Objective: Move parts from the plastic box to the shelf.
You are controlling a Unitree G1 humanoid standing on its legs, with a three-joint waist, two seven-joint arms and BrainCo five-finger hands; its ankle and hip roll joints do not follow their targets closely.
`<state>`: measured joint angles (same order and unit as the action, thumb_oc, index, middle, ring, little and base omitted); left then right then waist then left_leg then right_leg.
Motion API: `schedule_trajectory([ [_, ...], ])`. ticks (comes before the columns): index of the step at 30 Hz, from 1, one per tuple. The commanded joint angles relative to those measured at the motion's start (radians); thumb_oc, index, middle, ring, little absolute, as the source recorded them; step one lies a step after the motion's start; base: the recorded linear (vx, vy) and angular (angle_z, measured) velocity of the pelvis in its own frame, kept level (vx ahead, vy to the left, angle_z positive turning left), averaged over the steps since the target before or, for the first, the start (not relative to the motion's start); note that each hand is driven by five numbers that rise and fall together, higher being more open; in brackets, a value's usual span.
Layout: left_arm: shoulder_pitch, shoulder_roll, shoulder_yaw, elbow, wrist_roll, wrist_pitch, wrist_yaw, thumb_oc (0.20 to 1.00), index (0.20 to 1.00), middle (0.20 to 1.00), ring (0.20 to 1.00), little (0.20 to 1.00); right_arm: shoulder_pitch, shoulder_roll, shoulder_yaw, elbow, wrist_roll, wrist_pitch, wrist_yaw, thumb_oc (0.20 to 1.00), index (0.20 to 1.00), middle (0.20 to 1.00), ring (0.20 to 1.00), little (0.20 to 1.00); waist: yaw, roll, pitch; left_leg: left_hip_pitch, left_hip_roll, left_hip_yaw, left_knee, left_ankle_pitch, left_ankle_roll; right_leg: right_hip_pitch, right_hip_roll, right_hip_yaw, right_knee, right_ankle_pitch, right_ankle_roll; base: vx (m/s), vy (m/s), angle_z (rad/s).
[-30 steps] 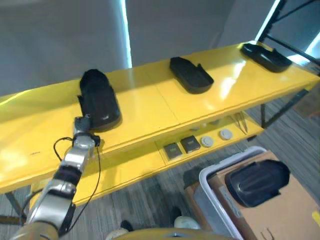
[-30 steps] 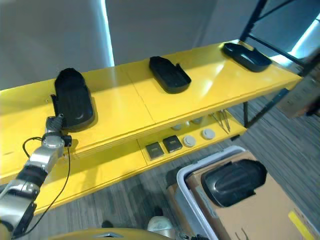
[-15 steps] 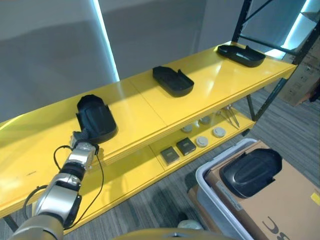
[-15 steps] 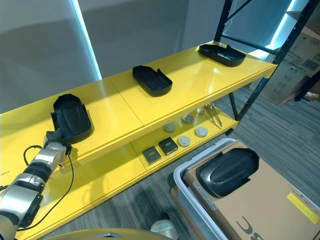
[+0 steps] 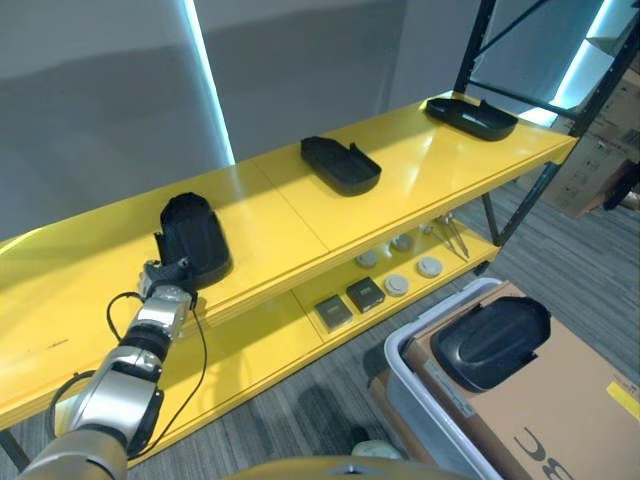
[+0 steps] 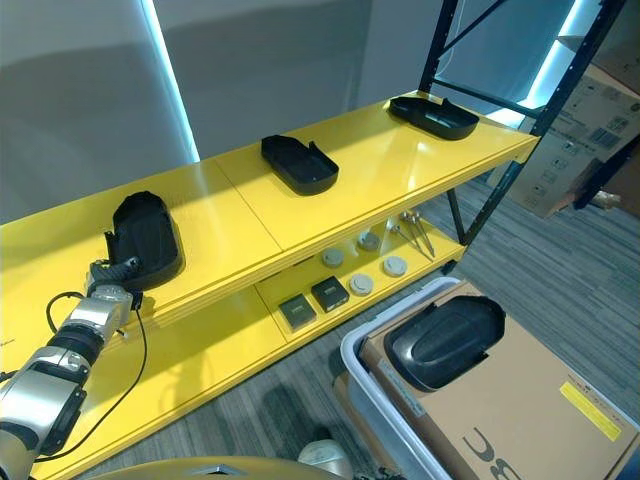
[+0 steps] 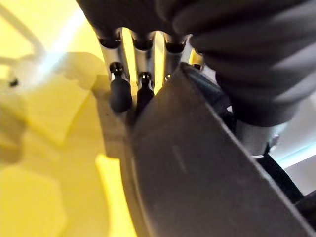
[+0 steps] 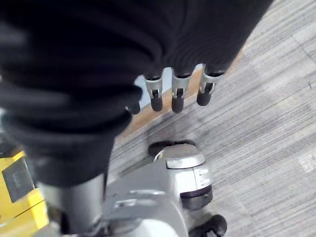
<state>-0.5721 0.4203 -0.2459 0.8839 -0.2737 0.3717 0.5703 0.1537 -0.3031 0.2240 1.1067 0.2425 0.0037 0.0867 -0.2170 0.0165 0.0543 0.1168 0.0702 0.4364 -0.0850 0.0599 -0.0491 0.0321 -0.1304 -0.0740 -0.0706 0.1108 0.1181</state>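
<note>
A black moulded part (image 5: 192, 240) lies on the yellow shelf (image 5: 270, 225) at its left end. My left hand (image 5: 167, 283) is at this part's near end. In the left wrist view its fingers (image 7: 120, 91) run straight down beside the part's rim (image 7: 197, 163), their tips on the shelf. Two more black parts lie on the shelf, one in the middle (image 5: 340, 163) and one at the far right (image 5: 470, 115). Another black part (image 5: 488, 343) rests on cardboard inside the grey plastic box (image 5: 400, 365) on the floor. My right hand (image 8: 177, 96) hangs open over the carpet.
The lower shelf carries two dark square pieces (image 5: 350, 303), several round discs (image 5: 398, 285) and a pair of thin tools (image 5: 452, 235). A black rack upright (image 5: 478, 50) and stacked cardboard boxes (image 5: 590, 160) stand at the right. Grey carpet lies in front.
The whole picture has pulled back and shifted, so the camera moved. My left hand stays at the near end of the left part, which rests on the shelf.
</note>
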Motion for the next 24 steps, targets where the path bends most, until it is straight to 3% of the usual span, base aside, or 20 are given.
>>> schedule_trajectory([
  [1, -0.113, 0.026, 0.025, 0.07, -0.004, -0.049, 0.029, 1.0, 1.0, 1.0, 1.0, 1.0, -0.03, -0.021, 0.02, 0.004, 0.056, -0.032, 0.043, 1.0, 1.0, 1.0, 1.0, 1.0, -0.003, 0.012, 0.037, -0.004, 0.056, -0.052, 0.078, -0.063, -0.012, -0.004, 0.015, -0.019, 0.061, -0.083, 0.034, 0.0, 0.0, 0.0],
  [8, -0.112, 0.03, 0.025, 0.056, 0.002, -0.042, 0.032, 1.0, 1.0, 1.0, 1.0, 1.0, -0.02, -0.023, 0.033, -0.034, 0.068, -0.02, 0.048, 1.0, 1.0, 1.0, 1.0, 1.0, 0.002, 0.006, 0.037, -0.001, 0.06, -0.053, 0.074, -0.06, -0.017, 0.003, 0.014, -0.027, 0.055, -0.083, 0.035, 0.0, 0.0, 0.0],
  [9, -0.15, 0.009, -0.002, 0.021, -0.058, -0.164, 0.098, 1.0, 1.0, 1.0, 1.0, 1.0, -0.06, -0.089, 0.014, -0.113, 0.154, -0.018, 0.051, 1.0, 1.0, 1.0, 1.0, 1.0, -0.03, -0.02, 0.142, -0.141, 0.147, -0.126, 0.217, -0.036, -0.042, -0.181, -0.003, 0.041, 0.271, -0.116, 0.021, -0.03, 0.058, -0.02],
  [12, -0.152, -0.004, -0.009, -0.002, -0.038, -0.155, 0.129, 1.0, 1.0, 1.0, 1.0, 1.0, -0.037, -0.071, 0.019, -0.146, 0.113, -0.002, 0.071, 1.0, 1.0, 1.0, 1.0, 1.0, -0.039, -0.032, 0.158, -0.134, 0.115, -0.116, 0.231, -0.065, -0.024, -0.18, -0.041, 0.059, 0.266, -0.094, 0.052, -0.02, 0.134, 0.0],
  [19, -0.149, -0.004, -0.003, -0.041, -0.026, -0.137, 0.156, 1.0, 1.0, 1.0, 1.0, 1.0, -0.02, -0.053, 0.027, -0.142, 0.087, -0.003, 0.059, 1.0, 1.0, 1.0, 1.0, 1.0, -0.02, -0.043, 0.138, -0.081, 0.088, -0.096, 0.192, -0.08, -0.013, -0.103, -0.064, 0.04, 0.185, -0.069, 0.07, 0.07, 0.019, 0.04],
  [24, -0.168, 0.046, 0.023, -0.136, 0.006, -0.221, 0.229, 1.0, 1.0, 1.0, 1.0, 1.0, -0.013, -0.057, 0.019, -0.136, 0.102, 0.016, 0.044, 1.0, 1.0, 1.0, 1.0, 1.0, 0.011, -0.043, 0.112, -0.063, 0.098, -0.098, 0.155, -0.066, -0.026, -0.066, -0.057, 0.019, 0.133, -0.06, 0.067, 0.08, -0.052, 0.03],
])
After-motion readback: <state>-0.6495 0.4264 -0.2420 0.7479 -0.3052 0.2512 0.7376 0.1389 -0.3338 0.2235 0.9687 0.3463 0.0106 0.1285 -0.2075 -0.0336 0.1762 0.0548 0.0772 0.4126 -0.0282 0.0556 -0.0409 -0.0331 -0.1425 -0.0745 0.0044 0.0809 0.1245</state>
